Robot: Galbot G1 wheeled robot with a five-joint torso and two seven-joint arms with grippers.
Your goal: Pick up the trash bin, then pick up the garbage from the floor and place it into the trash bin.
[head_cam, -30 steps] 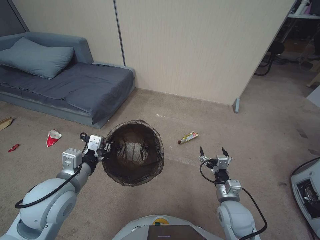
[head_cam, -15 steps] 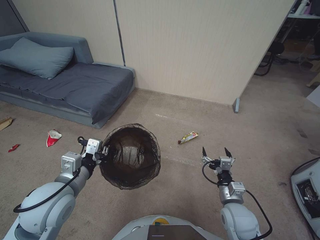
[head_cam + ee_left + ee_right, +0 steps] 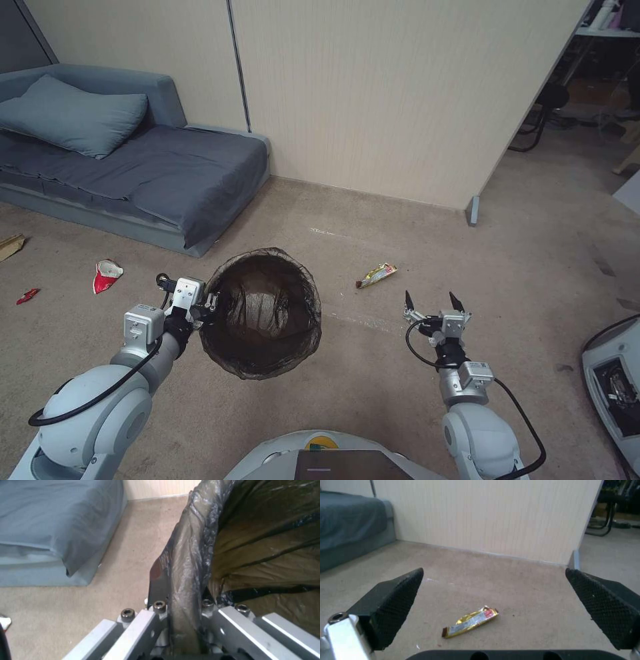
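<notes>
- While its jaws pinch the bag-lined rim, the left gripper [image 3: 212, 303] holds the trash bin [image 3: 261, 310] above the floor [image 3: 373, 393].
- Right gripper [image 3: 431, 303] hovers spread wide, a gold wrapper [image 3: 376, 274] lying just ahead on the carpet.

Even, soft indoor light; faint shadows on the floor [image 3: 373, 373] — wrist views blurry, glare on the trash bin [image 3: 261, 313] liner.

No readable text; print on gold wrapper [image 3: 470, 622] too small.
</notes>
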